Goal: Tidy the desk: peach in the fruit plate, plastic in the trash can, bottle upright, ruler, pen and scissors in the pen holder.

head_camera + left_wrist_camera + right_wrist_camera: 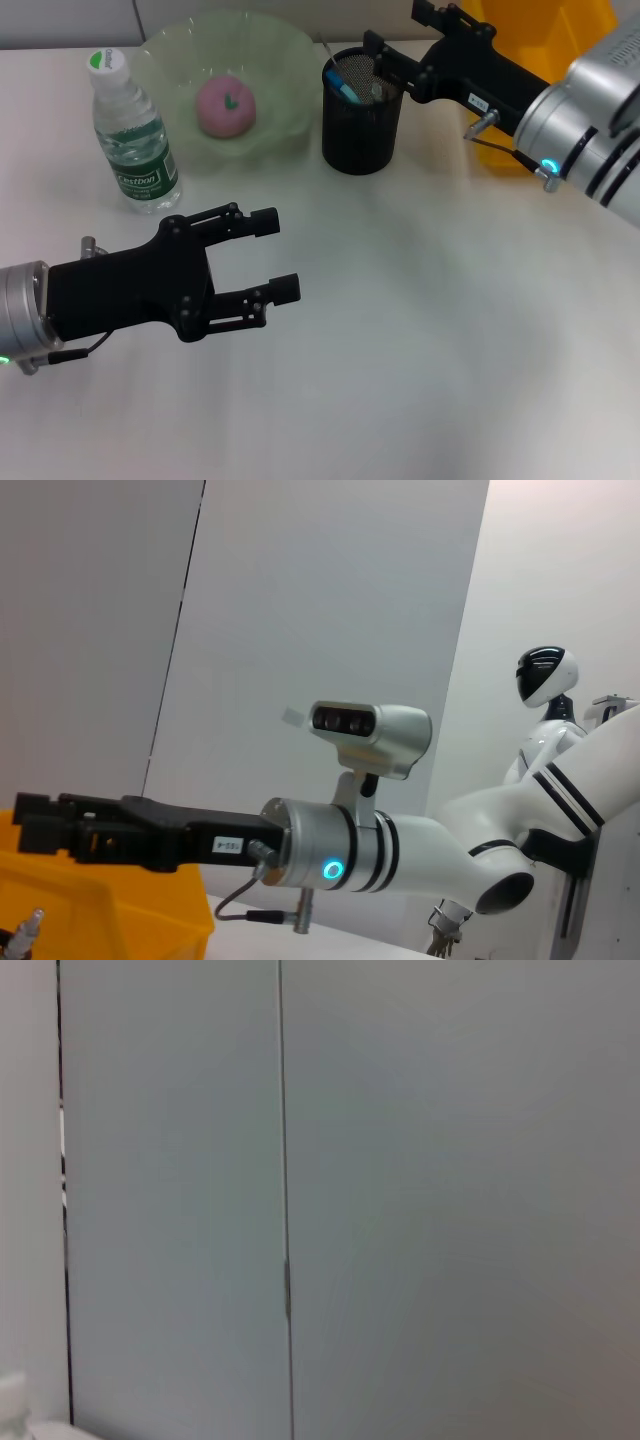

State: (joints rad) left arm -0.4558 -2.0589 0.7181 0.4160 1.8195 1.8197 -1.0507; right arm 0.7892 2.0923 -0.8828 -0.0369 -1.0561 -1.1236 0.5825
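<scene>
On the table we saw the upright bottle marked "Cestbon", the peach in the plate, and pens in the holder. Our left gripper gaped wide; the right gripper, above the holder, was opening.

Head view: bright, even, diffuse light from overhead. Tabletop close to washed out, almost no texture showing. Shadows soft and faint; a pale grey one lies under the left claw, another at the foot of the pen holder. Small glare on the water bottle. Silver right arm casing at the right edge slightly soft. Left wrist view: evenly lit, reasonably sharp. Right wrist view: flat grey, dim, featureless.
</scene>
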